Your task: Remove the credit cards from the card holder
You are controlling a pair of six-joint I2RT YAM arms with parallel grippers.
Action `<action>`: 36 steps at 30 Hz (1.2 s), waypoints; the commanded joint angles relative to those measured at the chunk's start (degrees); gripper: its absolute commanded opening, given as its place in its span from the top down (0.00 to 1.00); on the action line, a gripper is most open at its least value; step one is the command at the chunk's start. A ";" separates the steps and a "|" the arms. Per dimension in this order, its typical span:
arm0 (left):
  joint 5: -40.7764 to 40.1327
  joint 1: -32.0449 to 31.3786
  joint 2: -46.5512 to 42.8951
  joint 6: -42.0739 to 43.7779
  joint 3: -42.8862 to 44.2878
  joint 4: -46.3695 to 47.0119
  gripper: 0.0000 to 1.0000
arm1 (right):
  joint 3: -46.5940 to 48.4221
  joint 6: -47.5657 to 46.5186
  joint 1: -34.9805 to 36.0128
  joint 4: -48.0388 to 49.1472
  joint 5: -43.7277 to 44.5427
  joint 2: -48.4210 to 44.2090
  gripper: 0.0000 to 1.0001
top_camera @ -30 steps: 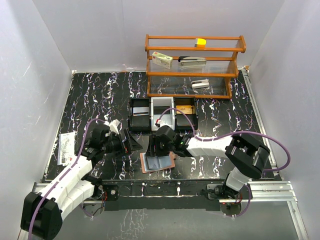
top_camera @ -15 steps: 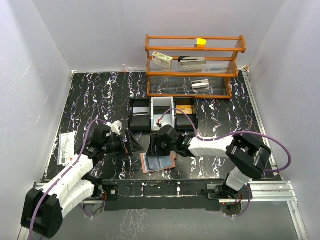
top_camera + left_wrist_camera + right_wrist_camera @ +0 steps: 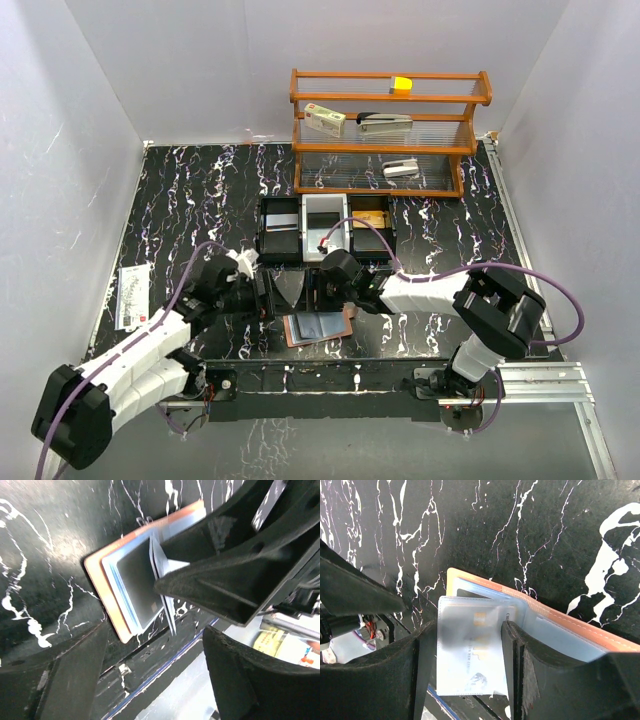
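Here the card holder [image 3: 318, 326] is lying open near the front edge of the black marbled table [image 3: 200, 200]. The right gripper [image 3: 470, 627] is straddling a pale card [image 3: 470, 655] jutting from its pocket, and the left gripper [image 3: 155, 672] is hovering just beside it, spread wide.

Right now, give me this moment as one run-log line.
card holder: lying open | right hand: straddling a card partly out of it, grip unclear | left hand: open, close beside | card not yet free
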 commanded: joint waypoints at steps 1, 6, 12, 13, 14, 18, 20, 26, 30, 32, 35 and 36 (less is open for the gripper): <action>-5.13 -6.69 -0.96 -3.64 -2.88 1.34 0.30 | -0.70 0.94 -0.62 2.74 -0.49 -1.86 0.49; -9.44 -9.82 -5.53 -9.34 -9.05 9.48 0.43 | -1.16 1.26 -0.86 3.29 -0.78 -1.95 0.49; -10.04 -10.28 -5.92 -12.16 -11.54 17.30 0.40 | -1.43 1.40 -0.95 3.58 -0.98 -2.13 0.49; -9.81 -10.45 -5.13 -12.38 -11.56 18.57 0.40 | -1.43 1.45 -0.97 3.58 -0.92 -2.08 0.49; -9.68 -10.59 -4.33 -12.43 -11.52 19.38 0.40 | -1.43 1.33 -0.96 3.58 -0.92 -2.00 0.49; -9.25 -11.33 -0.73 -12.03 -10.95 21.22 0.40 | -1.43 1.30 -1.04 3.67 -1.15 -1.82 0.49; -9.34 -11.69 0.54 -12.05 -10.95 21.76 0.42 | -1.43 1.28 -1.10 3.69 -1.24 -1.71 0.49; -10.78 -12.46 1.60 -11.91 -10.33 20.71 0.51 | -1.43 1.23 -1.30 4.02 -1.63 -1.53 0.50; -11.22 -12.75 1.73 -11.89 -10.20 20.35 0.53 | -1.52 1.25 -1.49 4.02 -1.77 -1.59 0.50; -11.32 -12.93 1.42 -11.81 -10.13 19.91 0.52 | -1.52 1.22 -1.59 4.02 -1.86 -1.57 0.50; -11.54 -13.02 0.15 -11.60 -9.99 18.75 0.46 | -1.61 1.28 -1.66 4.09 -1.93 -1.58 0.50; -11.76 -13.01 -0.49 -11.54 -9.91 18.16 0.45 | -1.69 1.23 -1.66 4.11 -1.95 -1.62 0.50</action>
